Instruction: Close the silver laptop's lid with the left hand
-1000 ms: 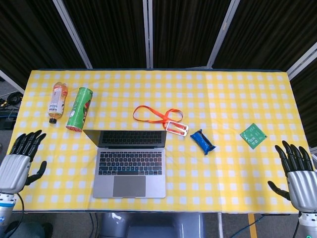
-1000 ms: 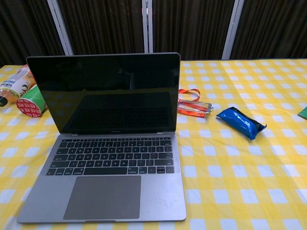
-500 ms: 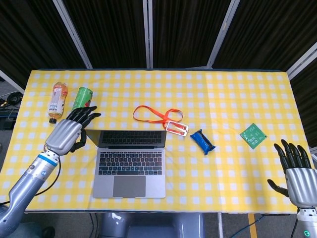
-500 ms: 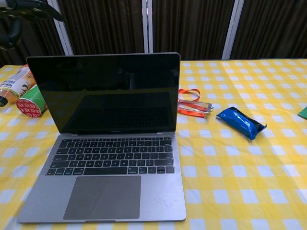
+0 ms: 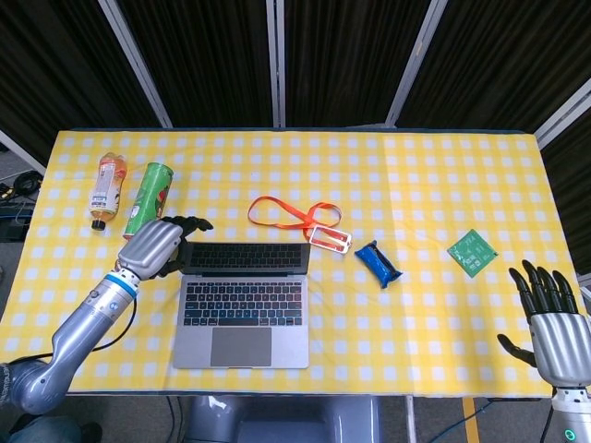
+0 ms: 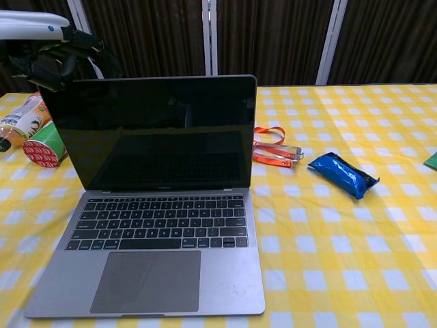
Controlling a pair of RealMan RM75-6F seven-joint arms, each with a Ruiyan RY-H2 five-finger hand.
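The silver laptop (image 5: 242,300) (image 6: 160,225) stands open near the table's front edge, its dark screen (image 6: 150,133) upright. My left hand (image 5: 157,246) (image 6: 61,60) hovers at the lid's upper left corner, fingers apart and reaching over the top edge; whether it touches the lid is unclear. It holds nothing. My right hand (image 5: 554,318) hangs open off the table's front right corner, far from the laptop, seen only in the head view.
A green chip can (image 5: 148,198) (image 6: 41,147) and a drink bottle (image 5: 104,187) (image 6: 19,119) lie left of the laptop. An orange lanyard (image 5: 295,220) (image 6: 274,150), a blue packet (image 5: 379,264) (image 6: 341,174) and a green card (image 5: 473,252) lie to the right.
My left hand has swung up from the table's front left edge to the lid's top left corner. The lid's angle is unchanged. The right hand has barely moved.
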